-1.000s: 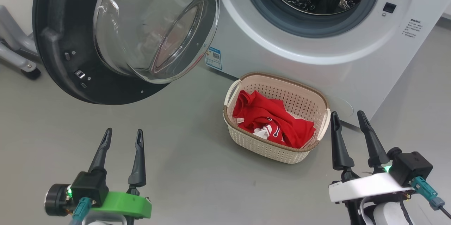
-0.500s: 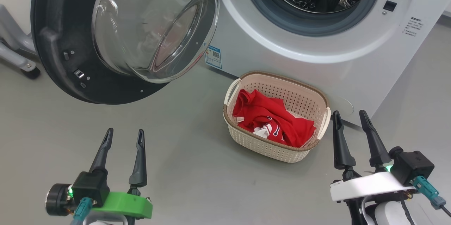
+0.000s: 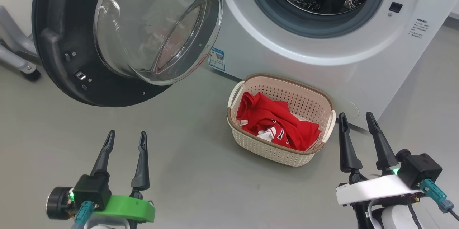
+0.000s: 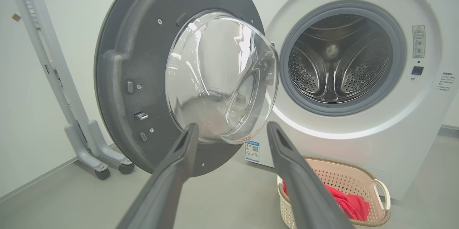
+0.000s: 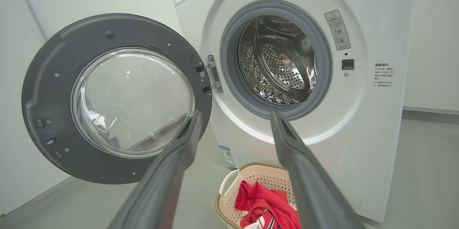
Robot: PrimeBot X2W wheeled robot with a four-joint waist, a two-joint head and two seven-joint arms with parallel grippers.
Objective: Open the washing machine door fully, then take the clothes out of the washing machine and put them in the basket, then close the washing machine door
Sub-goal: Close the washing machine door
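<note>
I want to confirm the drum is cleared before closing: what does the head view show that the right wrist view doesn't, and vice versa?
Head view: the left gripper, open and empty, and the whole basket on the floor. Right wrist view: the full opening of the drum, no red fabric visible inside. Both: the washing machine door standing wide open, the clothes lying in the basket, and the open right gripper.

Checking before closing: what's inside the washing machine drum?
The drum shows bare perforated steel; its front floor hides behind the grey seal. The red clothes lie in the basket.
</note>
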